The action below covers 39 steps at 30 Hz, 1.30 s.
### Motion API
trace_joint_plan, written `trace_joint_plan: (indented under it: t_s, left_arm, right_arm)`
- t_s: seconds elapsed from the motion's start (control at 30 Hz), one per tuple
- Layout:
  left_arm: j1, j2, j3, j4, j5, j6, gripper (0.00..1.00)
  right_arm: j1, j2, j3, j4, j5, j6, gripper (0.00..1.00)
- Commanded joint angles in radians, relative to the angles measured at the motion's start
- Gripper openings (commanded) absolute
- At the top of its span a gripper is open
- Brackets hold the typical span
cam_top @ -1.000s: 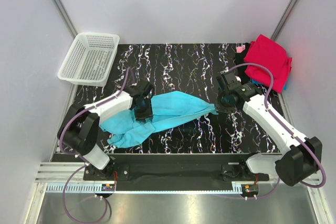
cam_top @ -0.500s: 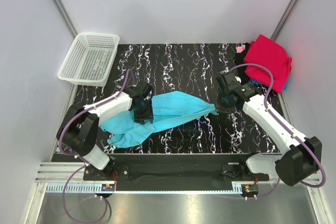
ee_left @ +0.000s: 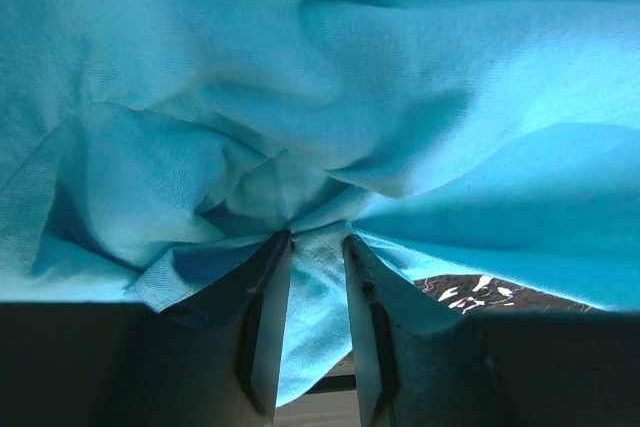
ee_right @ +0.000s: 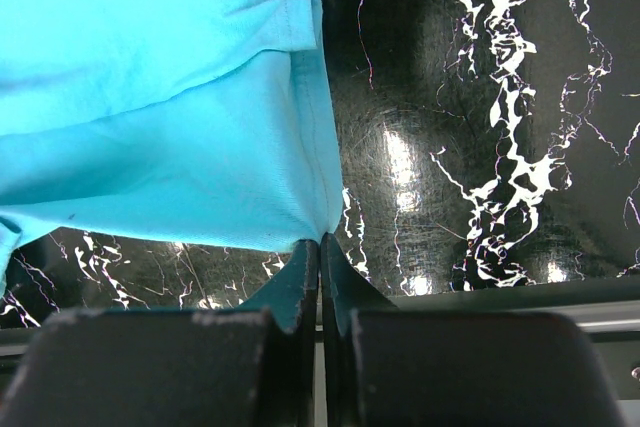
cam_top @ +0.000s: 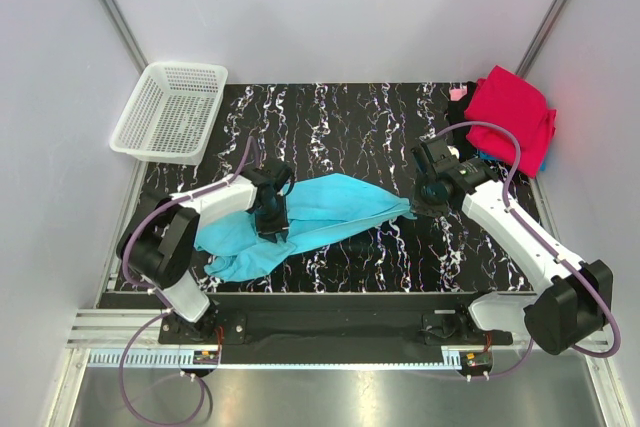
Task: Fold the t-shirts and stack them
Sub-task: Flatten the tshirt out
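Observation:
A turquoise t-shirt point(cam_top: 335, 209) lies stretched in a crumpled band across the black marbled table point(cam_top: 350, 127). My left gripper point(cam_top: 272, 219) is on its left part; in the left wrist view the gripper point(ee_left: 317, 239) is closing on a gathered fold of turquoise cloth point(ee_left: 300, 97) between its fingers. My right gripper point(cam_top: 414, 205) is at the shirt's right tip, and in the right wrist view the gripper point(ee_right: 321, 240) is shut on the hem corner of the cloth point(ee_right: 160, 97). A crimson red t-shirt point(cam_top: 512, 112) lies on a pile at the back right.
A white mesh basket point(cam_top: 170, 112) stands at the back left corner. Pink point(cam_top: 458, 93) and blue cloth point(cam_top: 541, 161) stick out from under the red t-shirt. Grey walls close in both sides.
The left arm has come down a little, and its jaws have narrowed on the cloth. The right arm and the shirt's right tip have not moved.

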Motion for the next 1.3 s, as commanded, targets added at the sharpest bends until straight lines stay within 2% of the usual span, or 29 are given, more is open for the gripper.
trace_joint_plan:
  t_s: [0.0,0.07,0.1,0.23,0.27,0.43,0.67,0.77,0.8,1.07,1.2,1.23,1.27]
  left_arm:
    - [0.003,0.014,0.006,0.025,-0.003,0.023,0.32]
    - [0.003,0.017,0.011,0.023,0.001,0.024,0.3]
    - [0.003,0.018,0.011,0.022,0.003,0.026,0.22]
    - [0.001,-0.016,0.003,0.014,0.003,0.007,0.01]
    - [0.001,-0.038,0.003,0.006,0.0,0.003,0.0]
    - [0.001,-0.115,0.029,-0.079,-0.052,0.0,0.0]
    - [0.003,-0.29,0.133,-0.28,-0.206,0.001,0.02]
    - [0.006,-0.387,0.195,-0.372,-0.247,0.006,0.08]
    - [0.006,-0.413,0.225,-0.415,-0.265,0.007,0.12]
    - [0.03,-0.571,0.313,-0.578,-0.307,0.027,0.16]
    - [0.04,-0.627,0.351,-0.638,-0.353,0.023,0.06]
    - [0.041,-0.637,0.359,-0.65,-0.358,0.023,0.0]
    - [0.046,-0.655,0.373,-0.665,-0.361,0.024,0.0]
  right_arm:
    - [0.008,-0.013,-0.002,0.001,0.022,0.009,0.0]
    - [0.008,-0.013,-0.002,0.002,0.024,0.009,0.0]
    - [0.008,-0.01,-0.004,0.001,0.024,0.008,0.0]
    - [0.006,-0.01,-0.007,0.003,0.025,0.008,0.0]
    - [0.009,-0.007,-0.007,0.002,0.027,0.008,0.0]
    - [0.008,0.002,-0.004,0.005,0.036,0.011,0.0]
    - [0.008,-0.013,0.029,-0.018,0.117,0.015,0.0]
    - [0.01,-0.007,0.055,-0.032,0.14,0.011,0.0]
    - [0.01,-0.004,0.065,-0.038,0.145,0.006,0.0]
    - [0.008,0.015,0.111,-0.054,0.169,-0.003,0.0]
    - [0.008,0.013,0.141,-0.075,0.192,-0.008,0.0]
    - [0.006,0.007,0.144,-0.077,0.197,-0.006,0.0]
    - [0.008,0.007,0.147,-0.081,0.199,-0.008,0.0]
